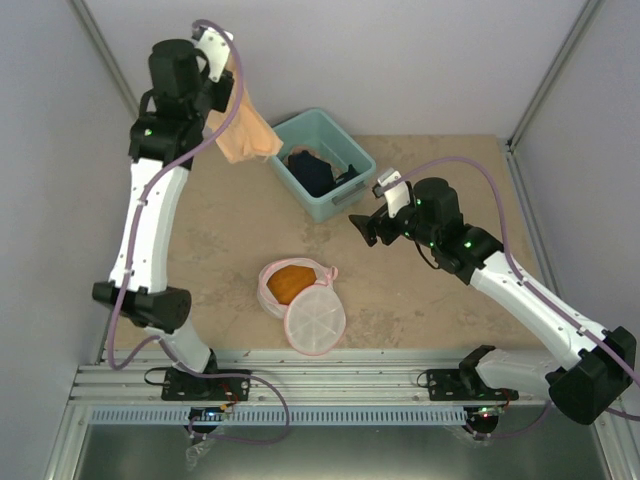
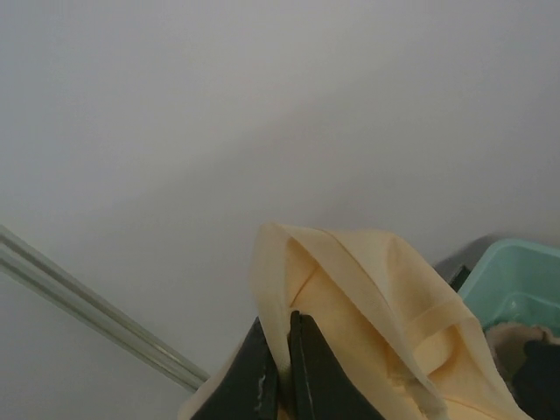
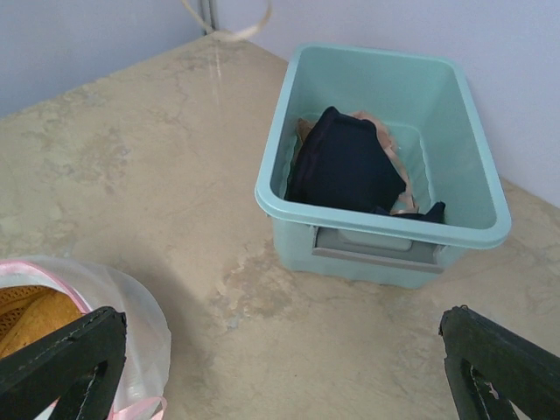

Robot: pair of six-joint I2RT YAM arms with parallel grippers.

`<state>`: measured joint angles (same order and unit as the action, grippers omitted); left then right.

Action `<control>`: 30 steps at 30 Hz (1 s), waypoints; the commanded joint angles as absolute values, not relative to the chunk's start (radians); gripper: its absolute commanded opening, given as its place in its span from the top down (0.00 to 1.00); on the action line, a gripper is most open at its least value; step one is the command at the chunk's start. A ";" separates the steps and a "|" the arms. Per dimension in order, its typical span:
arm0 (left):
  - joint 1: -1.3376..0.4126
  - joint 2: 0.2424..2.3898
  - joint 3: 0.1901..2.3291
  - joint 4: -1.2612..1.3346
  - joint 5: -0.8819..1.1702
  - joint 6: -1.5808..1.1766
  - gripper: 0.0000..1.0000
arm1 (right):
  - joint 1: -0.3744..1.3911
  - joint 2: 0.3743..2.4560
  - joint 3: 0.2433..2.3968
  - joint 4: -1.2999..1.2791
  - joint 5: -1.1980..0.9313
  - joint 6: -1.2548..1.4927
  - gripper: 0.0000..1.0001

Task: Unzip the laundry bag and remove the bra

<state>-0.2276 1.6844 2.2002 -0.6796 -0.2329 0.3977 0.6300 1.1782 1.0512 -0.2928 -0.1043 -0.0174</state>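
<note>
My left gripper (image 1: 235, 98) is raised high at the back left and is shut on a pale peach bra (image 1: 247, 135), which hangs down beside the teal bin. In the left wrist view the fingers (image 2: 262, 367) pinch a fold of the bra (image 2: 376, 306). The laundry bag (image 1: 300, 297) lies open on the table, its round mesh lid with pink band flipped toward the front, and an orange garment (image 1: 289, 284) lies inside. My right gripper (image 1: 366, 228) is open and empty, hovering between bag and bin. The right wrist view shows the bag's edge (image 3: 131, 306).
A teal plastic bin (image 1: 300, 187) stands at the back centre with a dark garment (image 1: 313, 170) and a beige piece in it; it also shows in the right wrist view (image 3: 376, 223). Grey walls enclose the table on the left, back and right.
</note>
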 commanded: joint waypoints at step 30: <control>-0.461 2.354 2.402 -0.283 -0.615 0.540 1.00 | 0.581 1.400 1.045 -0.289 -0.099 -0.003 0.02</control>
<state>-0.4110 2.3947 2.4496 -0.3073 -0.5804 0.5610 0.5907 1.3899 1.0367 -0.2916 -0.0978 -0.0128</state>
